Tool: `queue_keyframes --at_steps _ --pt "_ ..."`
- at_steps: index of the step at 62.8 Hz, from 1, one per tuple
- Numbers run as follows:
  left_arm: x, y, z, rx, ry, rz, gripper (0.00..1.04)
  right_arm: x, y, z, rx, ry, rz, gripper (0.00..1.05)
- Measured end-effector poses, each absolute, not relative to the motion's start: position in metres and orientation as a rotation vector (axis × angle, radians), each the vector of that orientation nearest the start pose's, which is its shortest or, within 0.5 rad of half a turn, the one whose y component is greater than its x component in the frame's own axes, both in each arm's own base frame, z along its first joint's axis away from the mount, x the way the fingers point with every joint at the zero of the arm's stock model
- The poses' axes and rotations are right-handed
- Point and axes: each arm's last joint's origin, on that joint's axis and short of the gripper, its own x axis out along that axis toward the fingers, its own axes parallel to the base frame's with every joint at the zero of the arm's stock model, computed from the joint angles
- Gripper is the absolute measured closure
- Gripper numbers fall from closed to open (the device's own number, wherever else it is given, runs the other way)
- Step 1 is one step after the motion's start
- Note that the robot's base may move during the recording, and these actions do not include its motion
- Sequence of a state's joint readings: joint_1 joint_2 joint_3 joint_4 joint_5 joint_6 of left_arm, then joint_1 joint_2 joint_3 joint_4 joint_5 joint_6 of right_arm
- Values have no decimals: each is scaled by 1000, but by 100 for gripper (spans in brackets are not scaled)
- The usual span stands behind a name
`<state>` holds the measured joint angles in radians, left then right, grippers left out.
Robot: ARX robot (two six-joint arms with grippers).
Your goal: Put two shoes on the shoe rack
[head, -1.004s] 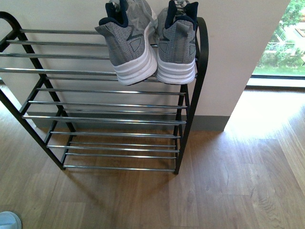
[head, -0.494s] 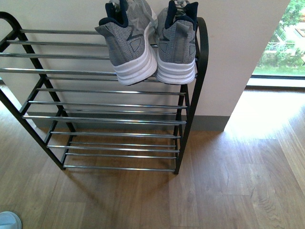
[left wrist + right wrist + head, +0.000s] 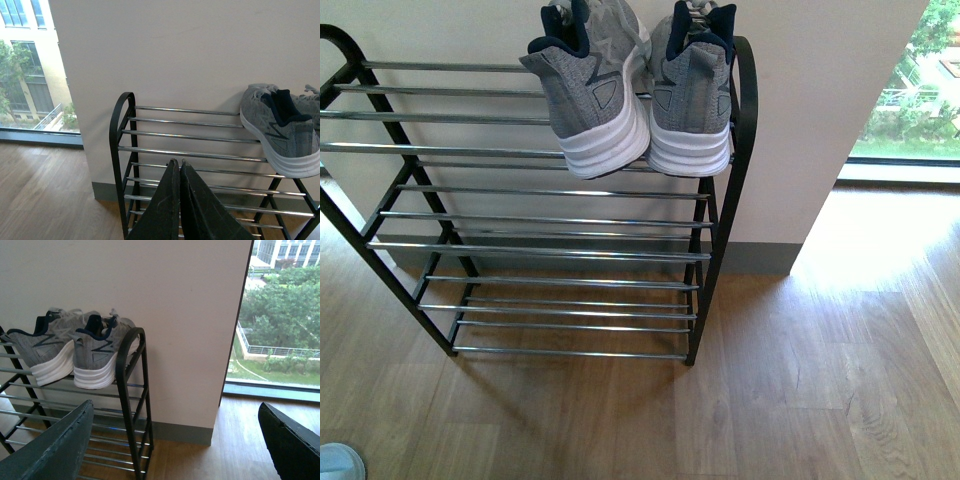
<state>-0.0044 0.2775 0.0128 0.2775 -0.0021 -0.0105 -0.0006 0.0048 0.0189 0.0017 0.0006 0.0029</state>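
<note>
On the top tier of the shoe rack (image 3: 520, 250), toward twelve o'clock in the front view, the left-hand shoe (image 3: 595, 95) and right-hand shoe (image 3: 692, 100) are seen touching side by side, heels outward, unmoved from a second ago; placement is judged complete; the left gripper (image 3: 178, 165) is held clear of the rack, jaws pressed together on nothing; the right gripper (image 3: 175, 407) is spread wide, empty, likewise clear

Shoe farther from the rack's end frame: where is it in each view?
Front: shoe on top tier, left of its twin.
Left wrist: the nearer shoe, twin behind it.
Right wrist: the farther shoe, beyond its twin.
Shared landmark: the shoe rack top tier.
</note>
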Motion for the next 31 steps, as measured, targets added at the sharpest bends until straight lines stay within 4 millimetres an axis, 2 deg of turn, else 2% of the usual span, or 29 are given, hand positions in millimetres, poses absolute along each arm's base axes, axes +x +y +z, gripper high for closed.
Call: queue_keyframes --at_steps 21,31 --pt "108 0 170 -11 -13 -3 104 97 0 170 3 -16 -1 9" --pt "98 0 167 -10 1 -4 104 97 0 170 3 -16 -1 9"
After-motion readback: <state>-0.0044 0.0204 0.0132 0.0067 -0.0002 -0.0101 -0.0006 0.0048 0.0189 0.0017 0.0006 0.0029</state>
